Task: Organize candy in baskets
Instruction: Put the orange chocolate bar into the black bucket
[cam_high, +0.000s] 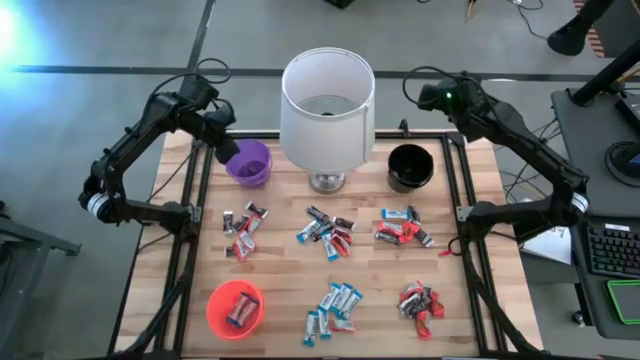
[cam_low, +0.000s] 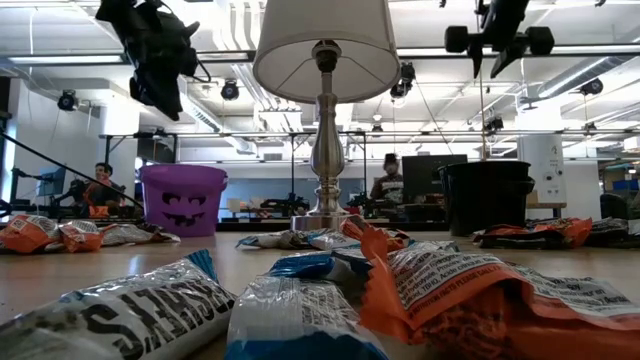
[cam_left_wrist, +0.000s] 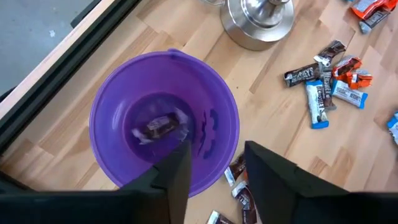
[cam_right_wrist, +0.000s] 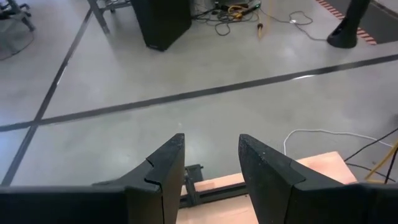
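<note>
Candy (cam_high: 326, 232) lies in five loose heaps on the wooden table (cam_high: 275, 300), three across the middle and further heaps along the near edge; one dark-wrapped bar (cam_left_wrist: 160, 126) rests on the floor of the purple basket (cam_high: 248, 163) at the far left, and another piece lies in the orange basket (cam_high: 235, 308) at the near left. The black basket (cam_high: 410, 167) stands at the far right, with a white-shaded lamp (cam_high: 326, 108) between the two far baskets. The left gripper (cam_left_wrist: 214, 168) hangs above the purple basket, fingers parted and empty. The right gripper (cam_right_wrist: 211, 165) waits beyond the table's far right corner, fingers apart, holding nothing.
</note>
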